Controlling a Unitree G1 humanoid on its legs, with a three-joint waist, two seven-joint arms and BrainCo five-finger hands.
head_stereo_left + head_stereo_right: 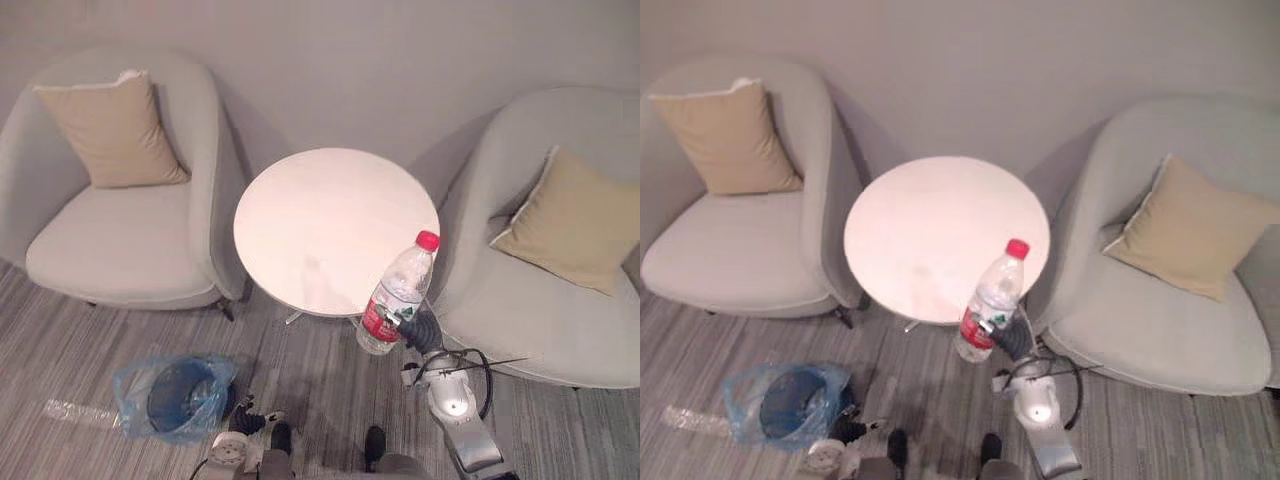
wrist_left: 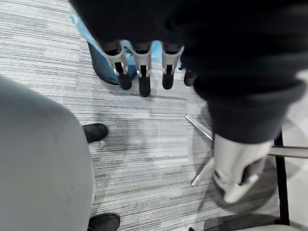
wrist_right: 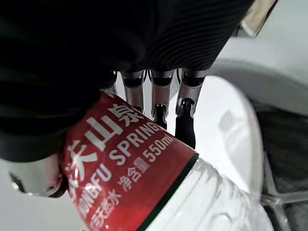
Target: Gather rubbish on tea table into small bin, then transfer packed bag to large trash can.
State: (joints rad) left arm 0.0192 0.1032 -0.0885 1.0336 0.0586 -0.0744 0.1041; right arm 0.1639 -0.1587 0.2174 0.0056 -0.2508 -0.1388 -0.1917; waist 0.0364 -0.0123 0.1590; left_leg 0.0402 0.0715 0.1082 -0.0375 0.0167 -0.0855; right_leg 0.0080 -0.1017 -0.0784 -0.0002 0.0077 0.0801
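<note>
A clear plastic water bottle (image 1: 398, 295) with a red cap and red label is held tilted, off the front right edge of the round white tea table (image 1: 330, 225). My right hand (image 1: 421, 331) is shut on its lower part; in the right wrist view the red label (image 3: 126, 179) lies between the fingers (image 3: 185, 121) and the thumb. The small bin (image 1: 178, 395), lined with a blue plastic bag, stands on the carpet to the lower left. My left hand (image 1: 245, 420) hangs low beside the bin, and its fingers (image 2: 140, 73) are straight and hold nothing.
Two grey armchairs flank the table, the left one (image 1: 120, 240) and the right one (image 1: 560, 320), each with a beige cushion. A clear plastic scrap (image 1: 70, 410) lies on the carpet left of the bin. The table's metal legs (image 2: 202, 130) stand near my left hand.
</note>
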